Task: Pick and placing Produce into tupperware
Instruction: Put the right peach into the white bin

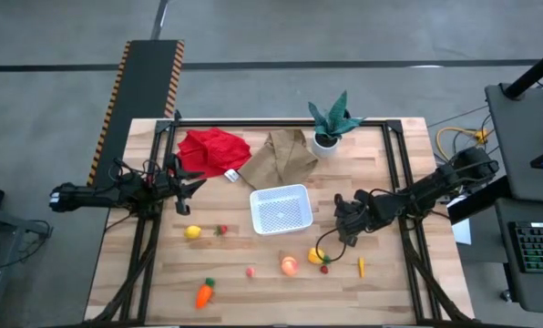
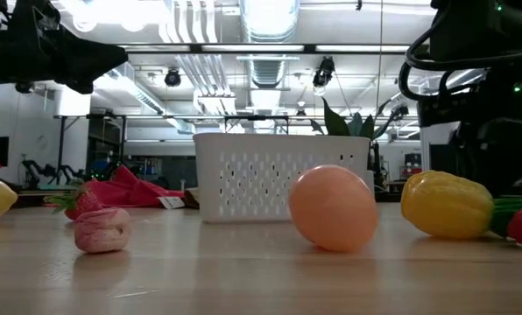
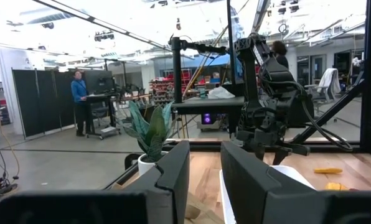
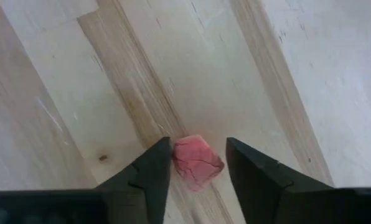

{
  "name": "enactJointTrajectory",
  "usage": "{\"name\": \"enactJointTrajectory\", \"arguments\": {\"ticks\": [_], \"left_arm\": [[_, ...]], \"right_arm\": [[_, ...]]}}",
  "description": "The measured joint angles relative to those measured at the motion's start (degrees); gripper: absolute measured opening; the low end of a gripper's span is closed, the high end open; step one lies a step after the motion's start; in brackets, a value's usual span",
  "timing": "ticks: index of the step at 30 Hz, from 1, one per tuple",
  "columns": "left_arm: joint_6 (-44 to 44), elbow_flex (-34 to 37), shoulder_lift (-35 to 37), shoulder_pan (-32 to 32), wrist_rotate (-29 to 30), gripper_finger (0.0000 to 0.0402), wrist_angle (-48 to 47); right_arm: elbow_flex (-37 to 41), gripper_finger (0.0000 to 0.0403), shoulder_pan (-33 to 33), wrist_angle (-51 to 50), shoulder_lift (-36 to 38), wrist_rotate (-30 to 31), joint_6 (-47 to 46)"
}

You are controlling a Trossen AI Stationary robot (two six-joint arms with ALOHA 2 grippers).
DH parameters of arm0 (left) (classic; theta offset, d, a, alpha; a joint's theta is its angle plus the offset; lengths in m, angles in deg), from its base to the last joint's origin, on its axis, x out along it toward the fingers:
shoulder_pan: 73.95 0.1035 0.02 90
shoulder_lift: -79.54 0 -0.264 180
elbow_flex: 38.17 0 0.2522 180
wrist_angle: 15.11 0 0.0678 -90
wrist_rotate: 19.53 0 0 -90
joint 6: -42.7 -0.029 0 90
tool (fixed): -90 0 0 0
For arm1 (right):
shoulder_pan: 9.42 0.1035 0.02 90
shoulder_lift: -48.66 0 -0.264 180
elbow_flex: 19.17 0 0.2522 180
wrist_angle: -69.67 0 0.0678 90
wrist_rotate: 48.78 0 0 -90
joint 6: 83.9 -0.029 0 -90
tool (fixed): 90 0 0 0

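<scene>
Right of the tupperware (image 1: 280, 208), my right gripper (image 4: 198, 163) brackets a pink berry (image 4: 197, 162).
Its fingers touch the berry on the surface; I can't tell if it's gripped. My left gripper (image 1: 191, 185) hovers left, fingers slightly parted, empty.

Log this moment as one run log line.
right claw: closing around pink berry on table | left claw: waiting, empty | tupperware: empty

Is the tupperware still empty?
Empty: the high view shows only the dotted bottom of the tupperware; lemon and carrot lie on the table.
</scene>
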Motion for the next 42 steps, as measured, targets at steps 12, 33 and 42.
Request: {"name": "enactJointTrajectory", "arguments": {"ticks": [12, 33, 42], "left_arm": [[0.0, 0.0, 0.0, 0.0, 0.0, 0.008, 0.0], [0.02, 0.0, 0.0, 0.0, -0.02, 0.008, -0.04], [0.02, 0.0, 0.0, 0.0, -0.03, 0.008, -0.07]], "right_arm": [[0.97, 0.008, 0.01, 0.12, 0.16, -0.28, 1.86], [1.44, 0.0064, 0.01, -0.01, 0.17, -0.3, 3.26], [0.98, 0.0062, -0.01, -0.18, 3.24, 0.29, 3.24]]}}
